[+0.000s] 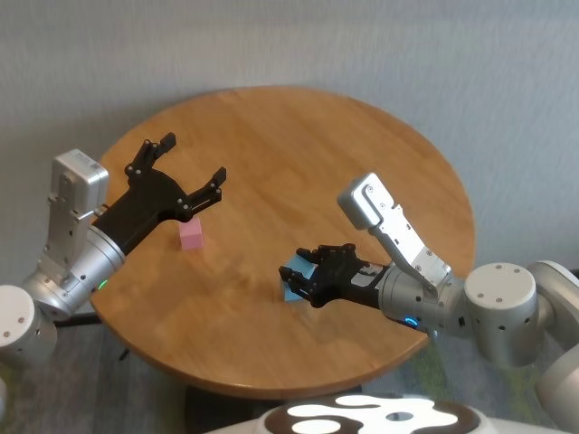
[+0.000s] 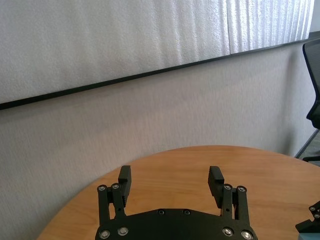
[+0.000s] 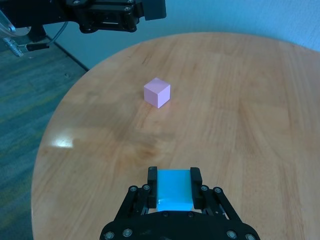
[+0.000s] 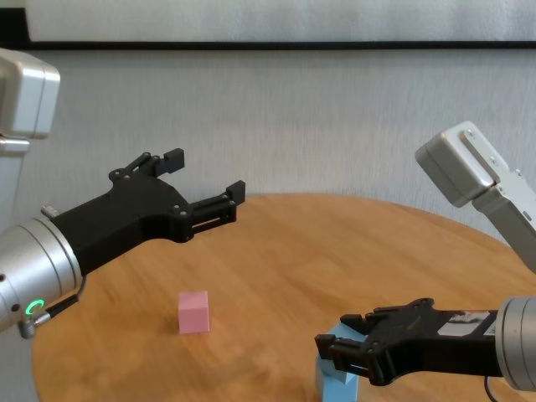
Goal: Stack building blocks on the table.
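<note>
Resting low over the near-centre of the table (image 1: 298,136), the right gripper (image 3: 174,181) has its fingers clamped on a light blue block (image 3: 174,190). Block: matte cube, plain faces, no markings. In the head view the blue (image 1: 297,277) shows as a taller mass under the gripper, and the chest view shows a blue face (image 4: 335,383) reaching down to the tabletop; this is two cubes stacked, the held one on top of a second blue cube. The held block's near side is hidden by the gripper body.

Pink block (image 1: 191,235): matte cube, standing flat on the table toward the robot's left, well apart from the blue. One corner is turned toward the right wrist camera (image 3: 157,92). Being cubes, the blocks have no long axis.

Left gripper (image 1: 181,170): raised above the table near the pink block, fingers spread wide, holding nothing; its fingertips (image 2: 124,178) point across the far rim toward the wall.
</note>
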Robot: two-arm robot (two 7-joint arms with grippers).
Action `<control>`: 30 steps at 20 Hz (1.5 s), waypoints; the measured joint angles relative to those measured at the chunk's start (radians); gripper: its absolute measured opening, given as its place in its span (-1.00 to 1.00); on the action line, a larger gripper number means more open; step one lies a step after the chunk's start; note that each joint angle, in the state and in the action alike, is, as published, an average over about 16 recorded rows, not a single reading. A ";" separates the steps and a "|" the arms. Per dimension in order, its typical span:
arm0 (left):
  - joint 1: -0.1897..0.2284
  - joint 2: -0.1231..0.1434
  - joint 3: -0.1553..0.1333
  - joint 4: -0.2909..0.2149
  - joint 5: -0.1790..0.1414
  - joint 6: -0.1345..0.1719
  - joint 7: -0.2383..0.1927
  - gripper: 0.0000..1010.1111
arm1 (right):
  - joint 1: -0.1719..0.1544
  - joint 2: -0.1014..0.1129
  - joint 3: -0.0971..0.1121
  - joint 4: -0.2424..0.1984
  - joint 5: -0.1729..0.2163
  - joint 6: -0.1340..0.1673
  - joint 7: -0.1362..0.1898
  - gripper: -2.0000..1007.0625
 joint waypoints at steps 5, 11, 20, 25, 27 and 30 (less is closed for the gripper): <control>0.000 0.000 0.000 0.000 0.000 0.000 0.000 0.98 | 0.000 0.000 0.000 0.000 0.000 0.000 0.000 -0.04; 0.000 0.000 0.000 0.000 0.000 0.000 0.000 0.98 | -0.001 0.001 0.000 -0.001 0.001 -0.002 0.000 0.32; 0.000 0.000 0.000 0.000 0.000 0.000 0.000 0.98 | -0.029 0.010 0.036 -0.037 0.020 -0.087 -0.014 0.82; 0.000 0.000 0.000 0.000 0.000 0.000 0.000 0.98 | -0.063 0.021 0.067 -0.071 -0.005 -0.198 -0.065 0.96; 0.000 0.000 0.000 0.000 0.000 0.000 0.000 0.98 | -0.080 0.025 0.080 -0.083 -0.031 -0.253 -0.100 0.99; 0.000 0.000 0.000 0.000 0.000 0.000 0.000 0.98 | -0.103 0.026 0.097 -0.095 -0.081 -0.329 -0.155 1.00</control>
